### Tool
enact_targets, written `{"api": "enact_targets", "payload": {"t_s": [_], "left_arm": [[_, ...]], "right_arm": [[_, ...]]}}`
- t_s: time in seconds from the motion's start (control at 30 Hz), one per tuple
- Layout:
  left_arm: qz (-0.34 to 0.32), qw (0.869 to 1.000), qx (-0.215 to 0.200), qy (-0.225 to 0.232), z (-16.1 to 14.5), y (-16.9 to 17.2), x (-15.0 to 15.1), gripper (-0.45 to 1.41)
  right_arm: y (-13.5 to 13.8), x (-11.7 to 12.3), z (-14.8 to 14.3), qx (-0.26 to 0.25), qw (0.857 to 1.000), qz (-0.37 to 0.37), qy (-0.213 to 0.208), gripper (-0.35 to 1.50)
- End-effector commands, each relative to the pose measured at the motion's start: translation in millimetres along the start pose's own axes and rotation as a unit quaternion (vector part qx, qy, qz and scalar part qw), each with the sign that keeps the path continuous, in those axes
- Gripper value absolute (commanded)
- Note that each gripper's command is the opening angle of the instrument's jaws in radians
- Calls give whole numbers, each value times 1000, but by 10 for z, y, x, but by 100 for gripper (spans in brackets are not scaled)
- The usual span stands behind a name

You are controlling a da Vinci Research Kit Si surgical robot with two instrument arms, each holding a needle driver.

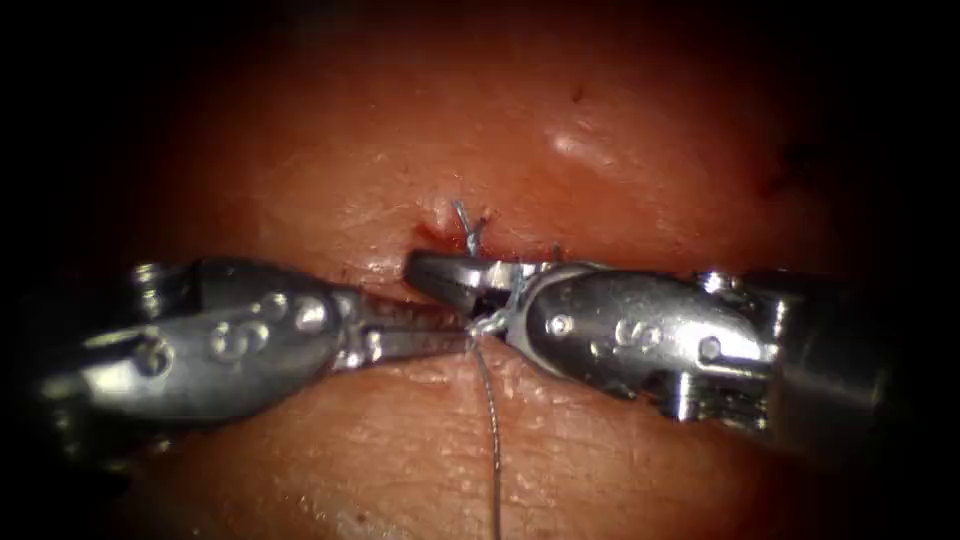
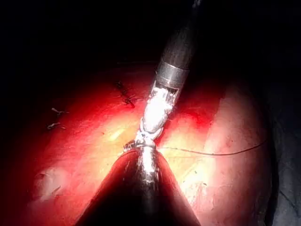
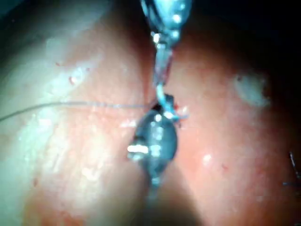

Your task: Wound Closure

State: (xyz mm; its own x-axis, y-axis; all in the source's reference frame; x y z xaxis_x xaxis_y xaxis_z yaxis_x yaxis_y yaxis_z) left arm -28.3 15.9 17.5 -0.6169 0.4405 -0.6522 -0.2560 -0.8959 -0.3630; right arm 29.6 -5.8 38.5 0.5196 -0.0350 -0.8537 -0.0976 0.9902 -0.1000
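Tissue (image 1: pixel 400 440): soft, moist, pink, finely creased, the cut (image 1: pixel 440 235) a short red slit at centre. Right tool (image 1: pixel 445 285): polished steel, jaws together, thread wound round them near the hinge. Left tool (image 1: pixel 455 340): jaws together, seemingly clamped on thread (image 1: pixel 490 420), fine and pale, trailing toward the near edge. Short stub (image 1: pixel 466 228) upright at the cut. Needle unseen. Risk: a sharp pull snapping thread or tearing the slit's soft edge.

Left tool (image 1: pixel 440 330) jaws closed; right tool (image 1: pixel 470 290) jaws closed, tips meeting.
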Motion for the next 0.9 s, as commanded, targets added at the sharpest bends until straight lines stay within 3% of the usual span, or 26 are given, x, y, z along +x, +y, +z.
{"api": "enact_targets", "payload": {"t_s": [0.03,0.17,0.3,0.33,0.37,0.43,0.47,0.5,0.6,0.87,0.9], "left_arm": [[1,1000,0,1,7,-3,1,-45],[1,1000,0,1,6,-3,0,-45],[2,1000,-3,1,1,-6,-2,-45],[3,1000,-4,1,-1,-8,-3,-45],[2,1000,4,3,-10,-15,-6,-45],[2,1000,9,3,-13,-20,-7,-45],[0,1000,21,2,-24,-39,-14,-45],[0,1000,21,2,-24,-39,-14,-45],[-11,999,51,-5,-26,-81,-36,-28],[-13,997,76,-11,-9,-137,-86,-35],[-7,997,79,-14,-2,-145,-106,-5]], "right_arm": [[3,0,6,-9,1000,-5,-9,-35],[4,0,1,-6,1000,-20,-20,-35],[2,-3,5,-12,1000,-5,-5,-35],[2,-4,4,-18,1000,0,1,9],[3,-4,-2,-38,999,24,-2,108],[4,-3,-6,-49,998,40,-5,118],[10,2,-26,-67,996,57,3,130],[10,2,-26,-67,996,57,3,130],[19,15,-61,-89,993,71,22,130],[27,4,-86,-108,991,80,18,128],[30,-1,-91,-108,991,80,18,126]]}}
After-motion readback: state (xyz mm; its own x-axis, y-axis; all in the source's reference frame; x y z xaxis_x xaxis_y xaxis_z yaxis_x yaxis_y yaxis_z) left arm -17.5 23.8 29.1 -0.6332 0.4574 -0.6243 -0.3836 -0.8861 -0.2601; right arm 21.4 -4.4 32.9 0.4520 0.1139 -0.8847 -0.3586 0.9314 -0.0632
